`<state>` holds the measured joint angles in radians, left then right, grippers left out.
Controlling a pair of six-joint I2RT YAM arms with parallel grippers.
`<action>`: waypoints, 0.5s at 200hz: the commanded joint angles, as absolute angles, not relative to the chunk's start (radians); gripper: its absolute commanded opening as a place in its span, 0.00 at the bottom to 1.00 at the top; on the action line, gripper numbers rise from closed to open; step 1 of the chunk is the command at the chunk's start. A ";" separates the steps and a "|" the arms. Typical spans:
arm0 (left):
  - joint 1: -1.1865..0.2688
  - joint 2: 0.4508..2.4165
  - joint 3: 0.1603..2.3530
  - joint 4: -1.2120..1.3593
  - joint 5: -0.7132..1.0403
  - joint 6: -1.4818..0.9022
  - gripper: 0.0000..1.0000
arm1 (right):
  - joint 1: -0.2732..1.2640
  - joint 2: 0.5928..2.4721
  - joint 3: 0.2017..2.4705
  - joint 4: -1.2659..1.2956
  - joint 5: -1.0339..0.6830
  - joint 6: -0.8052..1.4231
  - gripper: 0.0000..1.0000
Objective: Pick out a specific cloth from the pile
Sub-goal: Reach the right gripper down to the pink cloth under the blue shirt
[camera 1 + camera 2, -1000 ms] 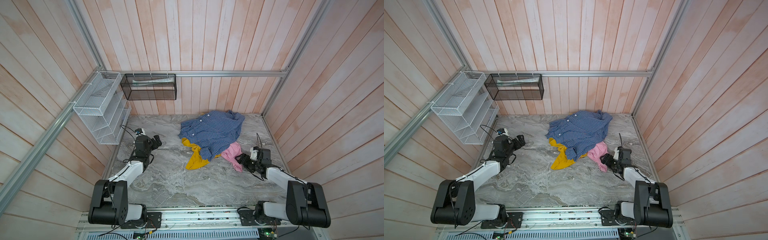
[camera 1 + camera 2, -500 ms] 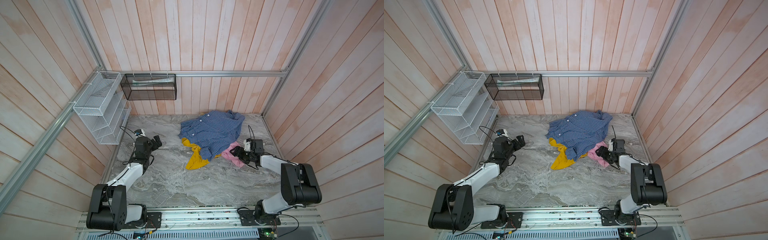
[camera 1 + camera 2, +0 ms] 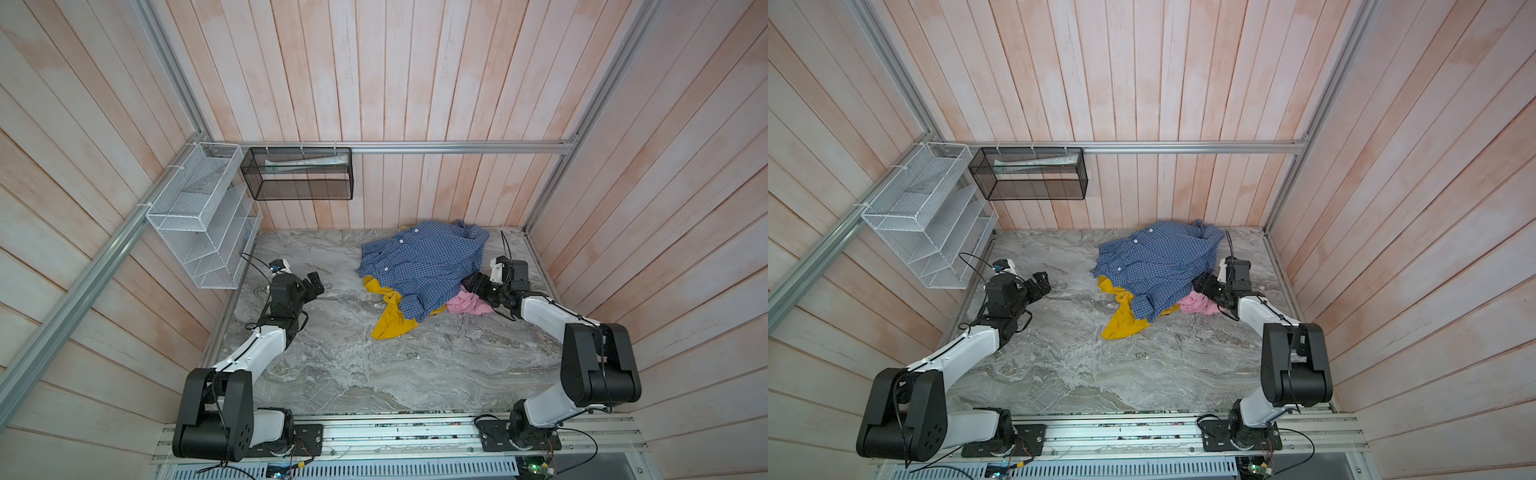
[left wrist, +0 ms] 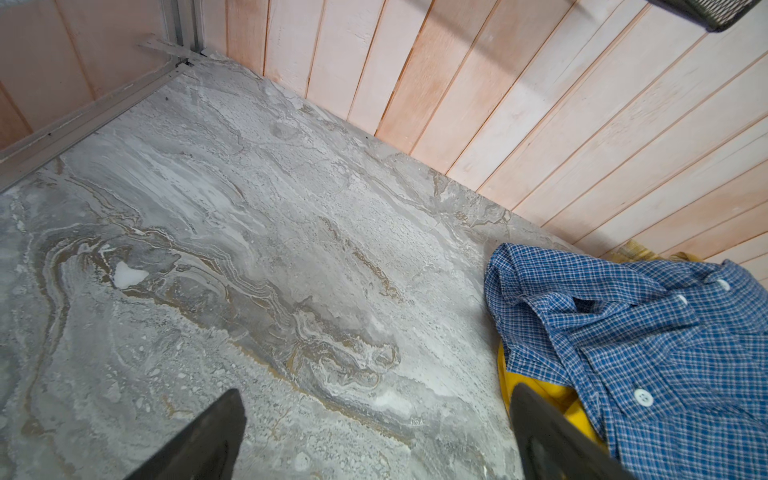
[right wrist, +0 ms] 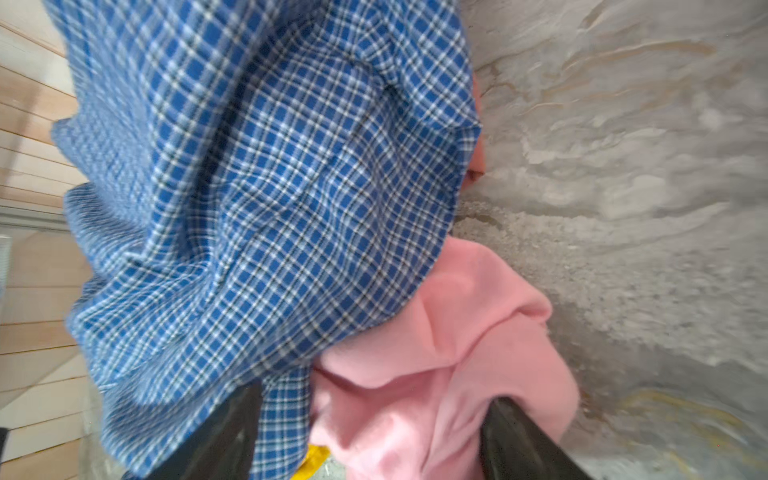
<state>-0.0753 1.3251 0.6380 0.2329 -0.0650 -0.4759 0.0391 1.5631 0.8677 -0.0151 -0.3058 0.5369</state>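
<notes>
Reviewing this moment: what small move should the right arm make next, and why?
Probably nudge the right gripper slightly away from the blue checked shirt before closing. Its jaws stand open around the pink cloth, but the right wrist view shows the shirt's hem also lying between the fingers, so closing here would likely catch both.

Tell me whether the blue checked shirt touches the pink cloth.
Touching. The right wrist view shows the blue checked shirt lying over the pink cloth, its hem draped directly onto it.
</notes>
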 commanded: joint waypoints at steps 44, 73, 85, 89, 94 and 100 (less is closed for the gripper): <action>-0.081 1.292 0.619 0.202 -0.078 -0.452 1.00 | 0.059 1.386 0.863 -0.290 0.011 0.397 0.85; -0.083 1.284 0.612 0.205 -0.075 -0.452 1.00 | 0.124 1.315 0.825 -0.301 0.003 0.405 0.78; -0.083 1.279 0.612 0.202 -0.075 -0.451 1.00 | 0.171 1.304 0.811 -0.307 -0.004 0.398 0.74; -0.083 1.277 0.611 0.202 -0.075 -0.449 1.00 | 0.186 1.304 0.805 -0.307 -0.011 0.396 0.72; -0.084 1.276 0.611 0.200 -0.074 -0.447 1.00 | 0.206 1.305 0.796 -0.305 -0.021 0.395 0.71; -0.084 1.274 0.611 0.197 -0.076 -0.446 1.00 | 0.229 1.306 0.786 -0.304 -0.029 0.393 0.69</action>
